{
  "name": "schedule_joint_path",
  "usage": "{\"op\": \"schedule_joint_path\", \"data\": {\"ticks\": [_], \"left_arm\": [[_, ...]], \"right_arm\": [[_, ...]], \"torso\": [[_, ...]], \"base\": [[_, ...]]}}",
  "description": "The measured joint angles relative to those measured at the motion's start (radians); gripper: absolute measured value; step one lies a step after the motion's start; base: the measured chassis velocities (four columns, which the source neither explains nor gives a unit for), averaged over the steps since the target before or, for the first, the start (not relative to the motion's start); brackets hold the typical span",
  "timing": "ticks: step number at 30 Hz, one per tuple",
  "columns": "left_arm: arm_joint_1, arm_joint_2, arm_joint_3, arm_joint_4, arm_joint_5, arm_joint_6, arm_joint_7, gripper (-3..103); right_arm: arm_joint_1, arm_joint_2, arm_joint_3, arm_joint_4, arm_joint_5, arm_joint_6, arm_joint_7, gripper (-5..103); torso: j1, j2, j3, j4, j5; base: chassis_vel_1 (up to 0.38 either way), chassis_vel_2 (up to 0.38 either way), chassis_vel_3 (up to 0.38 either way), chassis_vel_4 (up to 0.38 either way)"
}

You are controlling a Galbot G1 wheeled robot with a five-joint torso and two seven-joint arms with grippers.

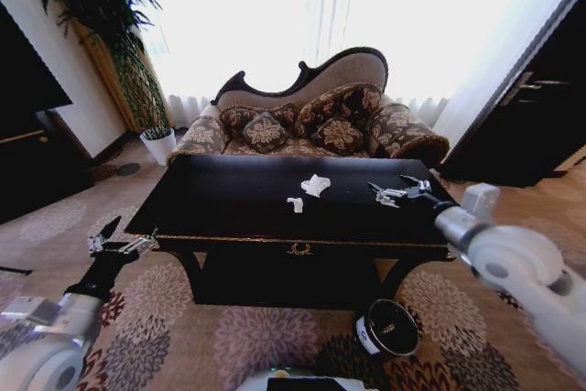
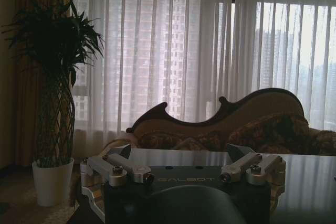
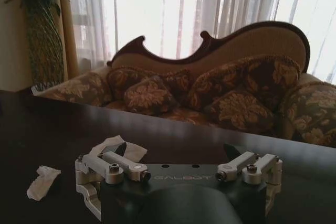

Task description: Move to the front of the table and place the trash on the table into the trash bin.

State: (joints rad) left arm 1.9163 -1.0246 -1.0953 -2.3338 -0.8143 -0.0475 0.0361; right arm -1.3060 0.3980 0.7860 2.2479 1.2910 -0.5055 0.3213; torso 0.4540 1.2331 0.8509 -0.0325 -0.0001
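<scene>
White trash on the black table [image 1: 229,212]: I count two pieces, a crumpled tissue [image 1: 316,185] and a smaller scrap [image 1: 295,204], near mid-top. My right gripper [image 1: 392,191] reaches over the table's right side, fingers spread wide, empty. My left gripper [image 1: 117,240] hovers off the left corner, open, empty. One bin [image 1: 387,328] stands on the carpet, white-labelled. "GALBOT" reads on both wrists.

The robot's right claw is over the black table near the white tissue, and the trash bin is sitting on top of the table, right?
Not quite. The trash bin stands on the carpet in front of the table, as the head view shows. The right gripper is indeed over the table, open, near the tissue.
</scene>
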Motion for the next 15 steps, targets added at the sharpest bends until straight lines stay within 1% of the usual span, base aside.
{"op": "schedule_joint_path", "data": {"ticks": [1,2,3,5,6,7,8,13,14,15], "left_arm": [[0.0,0.0,0.0,0.0,0.0,0.0,0.0,100],[0.0,0.0,0.0,0.0,0.0,0.0,0.0,100],[0.0,0.0,0.0,0.0,0.0,0.0,0.0,100],[0.0,0.0,0.0,0.0,0.0,0.0,0.0,100],[0.0,0.0,0.0,0.0,0.0,0.0,0.0,100],[0.0,0.0,0.0,0.0,0.0,0.0,0.0,100],[0.0,0.0,0.0,0.0,0.0,0.0,0.0,100],[0.0,0.0,0.0,0.0,0.0,0.0,0.0,100],[0.0,0.0,0.0,0.0,0.0,0.0,0.0,100],[0.0,0.0,0.0,0.0,0.0,0.0,0.0,100]], "right_arm": [[0.019,-0.028,-0.007,-0.01,0.028,-0.01,0.013,100],[0.019,-0.028,-0.007,-0.01,0.028,-0.01,0.013,100],[0.039,-0.051,-0.021,-0.018,0.047,-0.016,0.022,100],[0.1,-0.082,-0.082,-0.035,0.075,-0.024,0.041,100],[0.134,-0.091,-0.116,-0.042,0.082,-0.027,0.049,100],[0.193,-0.103,-0.182,-0.052,0.095,-0.032,0.061,100],[0.193,-0.103,-0.182,-0.052,0.095,-0.032,0.061,100],[0.417,-0.111,-0.421,-0.09,0.154,-0.053,0.114,100],[0.417,-0.111,-0.421,-0.09,0.154,-0.053,0.114,100],[0.498,-0.105,-0.499,-0.104,0.174,-0.061,0.128,100]], "torso": [[0.0,0.0,0.0,0.0,0.0],[0.0,0.0,0.0,0.0,0.0],[0.0,0.0,0.0,-0.0001,-0.0001],[0.0,0.0,0.0,-0.0002,-0.0002],[0.0,0.0,0.0,-0.0001,-0.0001],[0.0,0.0,0.0,0.0,-0.0001],[0.0,0.0,0.0,0.0,-0.0001],[0.0,0.0,0.0,-0.0001,-0.0001],[0.0,0.0,0.0,-0.0001,-0.0001],[0.0,0.0,0.0,-0.0003,0.0]], "base": [[0.0,0.0,0.0,0.0],[0.0,0.0,0.0,0.0],[0.0,0.0,0.0,0.0],[0.0,0.0,0.0,0.0],[0.0,0.0,0.0,0.0],[0.0,0.0,0.0,0.0],[0.0,0.0,0.0,0.0],[0.0,0.0,0.0,0.0],[0.0,0.0,0.0,0.0],[0.0,0.0,0.0,0.0]]}}
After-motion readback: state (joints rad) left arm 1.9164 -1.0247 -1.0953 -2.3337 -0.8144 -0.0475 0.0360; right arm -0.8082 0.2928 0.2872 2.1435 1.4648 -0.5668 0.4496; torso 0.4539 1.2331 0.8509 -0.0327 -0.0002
